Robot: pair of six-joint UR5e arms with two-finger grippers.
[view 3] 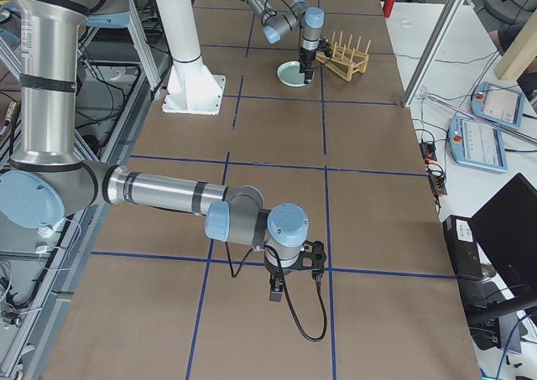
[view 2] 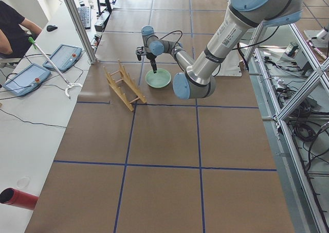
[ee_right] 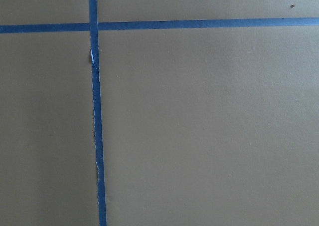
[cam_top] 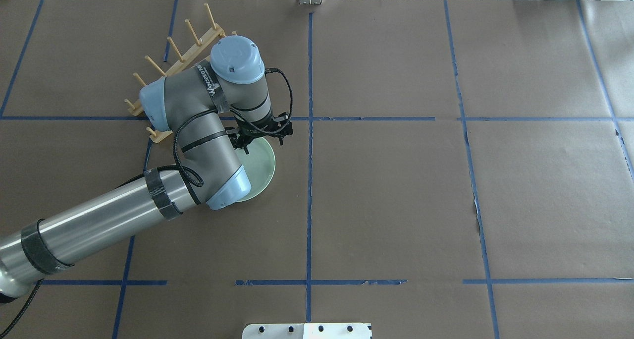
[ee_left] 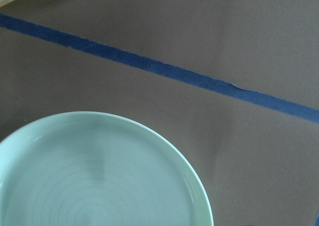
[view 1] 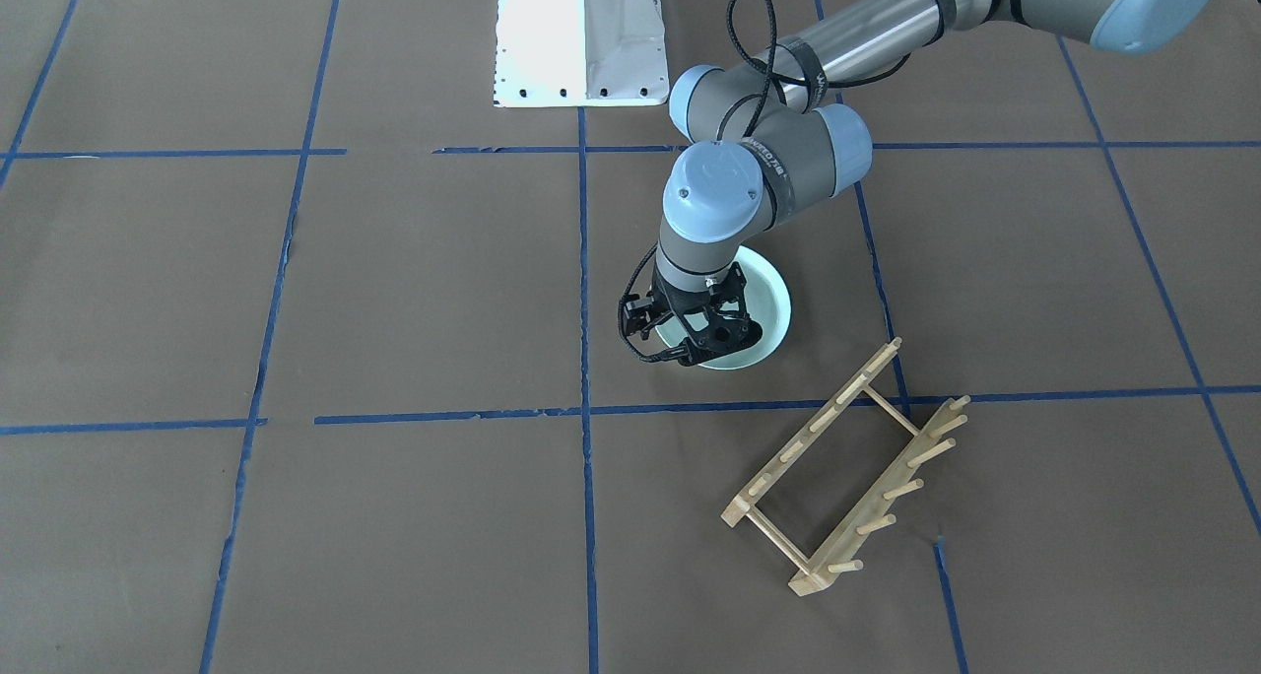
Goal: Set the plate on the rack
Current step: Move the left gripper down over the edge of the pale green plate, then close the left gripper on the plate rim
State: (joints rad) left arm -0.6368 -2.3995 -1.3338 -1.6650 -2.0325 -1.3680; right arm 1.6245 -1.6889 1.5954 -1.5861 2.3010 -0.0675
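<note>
Subject: the plate [view 1: 775, 304], pale green and round, lies flat on the brown paper table cover [view 1: 394, 280] near the rack [view 1: 847, 467]. It is on the side of the rack toward my base, and plate and rack are apart with no contact. The rack stands upright on its rails with its pegs up, and the end nearest the plate crosses a blue tape line [view 1: 443, 416]. My left claw [view 1: 707, 339] points straight down over the plate, above the part of the rim at the left in the front view. From the side the fingertips appear at or just above the plate's surface; I cannot confirm contact. The jaws stand wide apart, and my left wrist camera shows only the plate's rim, bare paper and tape. No hold on the plate can be confirmed. My right claw [view 3: 277, 292] is well apart from the rack, toward the opposite end of the table, pointing down well above a tape crossing. It shows only in the side view, its jaws are open, and nothing is seen in it.
</note>
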